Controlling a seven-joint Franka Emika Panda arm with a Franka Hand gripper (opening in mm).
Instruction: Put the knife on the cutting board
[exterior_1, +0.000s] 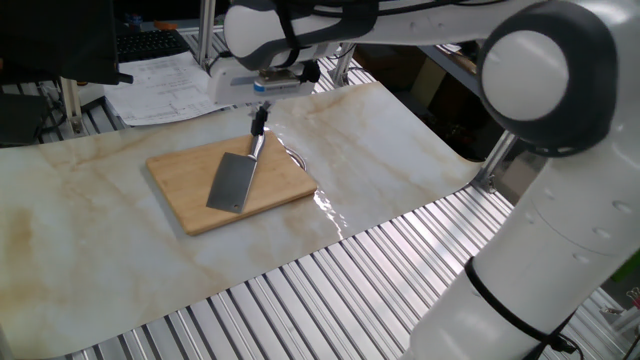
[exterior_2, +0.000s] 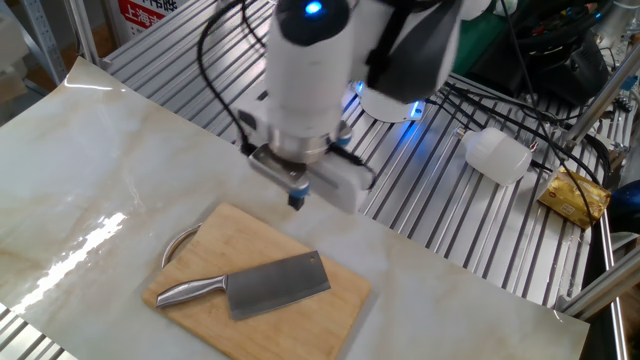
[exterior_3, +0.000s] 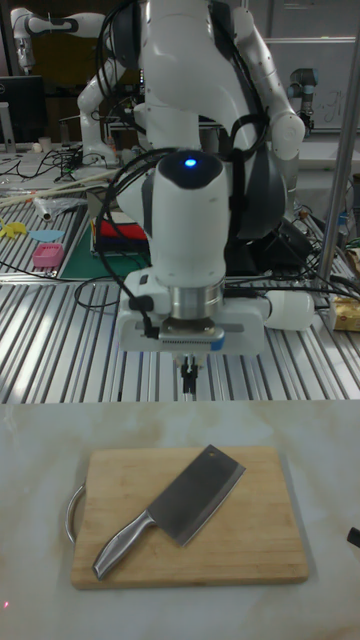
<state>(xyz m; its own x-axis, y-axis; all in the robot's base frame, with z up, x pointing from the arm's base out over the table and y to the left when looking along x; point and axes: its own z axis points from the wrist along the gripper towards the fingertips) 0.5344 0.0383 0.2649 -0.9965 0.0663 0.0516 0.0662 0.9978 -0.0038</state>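
The knife (exterior_1: 232, 183) lies flat on the cutting board (exterior_1: 185, 170), its steel handle pointing toward the board's loop-handle end. In the other fixed view the knife (exterior_2: 275, 285) lies across the cutting board (exterior_2: 325, 318), and in the tall view the knife (exterior_3: 190, 500) lies diagonally on the cutting board (exterior_3: 255, 545). My gripper (exterior_1: 260, 120) hangs in the air above the board's far edge, just past the blade's end. Its fingers are close together with nothing between them, as the gripper (exterior_3: 188, 378) and gripper (exterior_2: 296, 199) also show.
The board rests on a marble-patterned mat (exterior_1: 90, 230) over a slatted metal table. A metal loop handle (exterior_2: 178, 243) sticks out of the board's end. Papers (exterior_1: 160, 85) lie at the back. A white bottle (exterior_2: 497, 153) and a yellow packet (exterior_2: 575, 195) sit beyond the mat.
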